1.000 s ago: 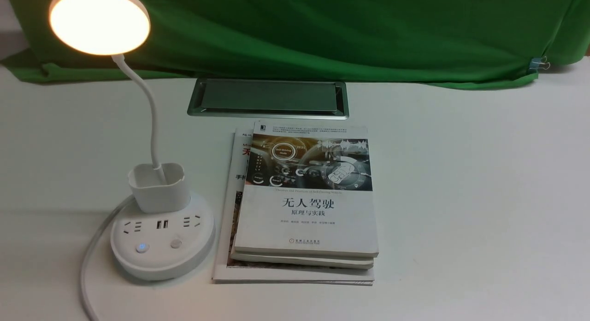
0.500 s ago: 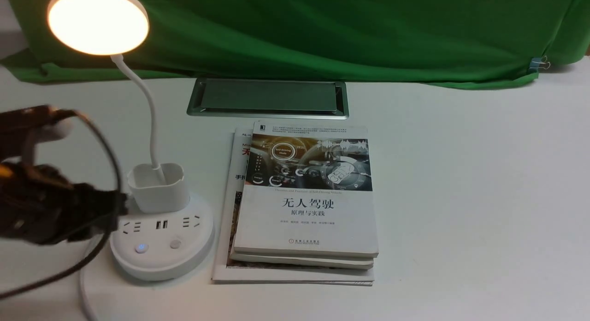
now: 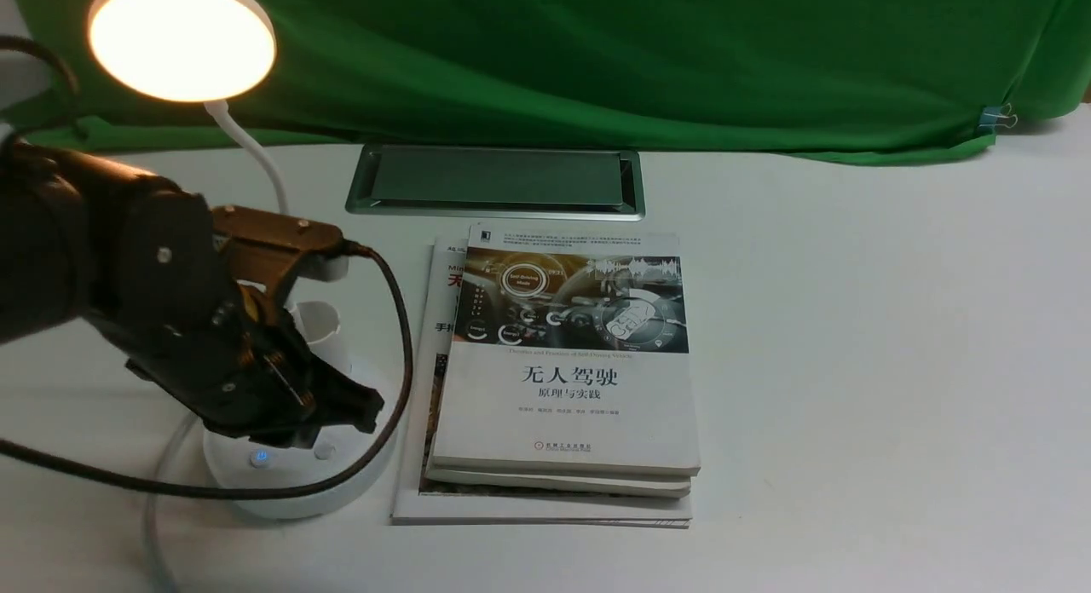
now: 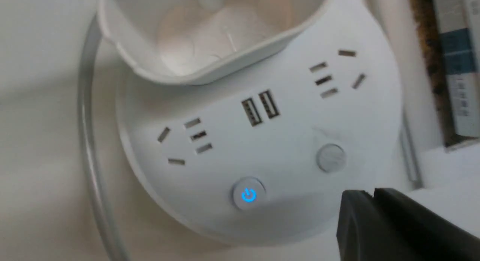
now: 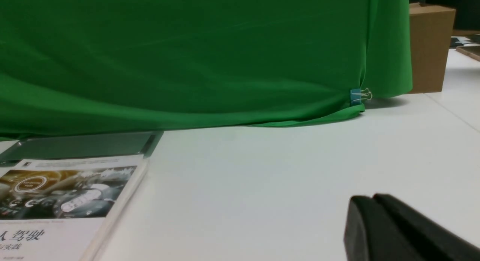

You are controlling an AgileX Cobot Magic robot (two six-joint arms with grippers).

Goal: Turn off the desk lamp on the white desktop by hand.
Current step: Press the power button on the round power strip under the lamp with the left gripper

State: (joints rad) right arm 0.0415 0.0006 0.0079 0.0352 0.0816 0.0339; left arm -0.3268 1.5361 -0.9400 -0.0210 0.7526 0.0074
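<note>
The white desk lamp's round head (image 3: 181, 41) glows at the far left of the front view. Its base (image 3: 298, 482) stands on the white desktop (image 3: 852, 363). My left gripper (image 3: 366, 405) is shut and empty, hovering over the base and hiding its sockets and part of the cup holder (image 3: 320, 325). In the left wrist view the base (image 4: 262, 141) shows a blue-lit power button (image 4: 248, 194) and a plain round button (image 4: 330, 157); my shut fingertips (image 4: 369, 195) hang just beside the plain button. My right gripper (image 5: 369, 201) is shut and empty above bare desktop.
A stack of books (image 3: 562, 371) lies right of the lamp base. A silver-framed hatch (image 3: 496, 181) sits behind them. Green cloth (image 3: 597, 56) covers the back. The lamp's cord (image 3: 162, 491) trails toward the front left. A cardboard box (image 5: 429, 47) stands far right.
My left arm has come in from the left edge and moved right over the lamp base, now covering the sockets. The lamp stays lit.
</note>
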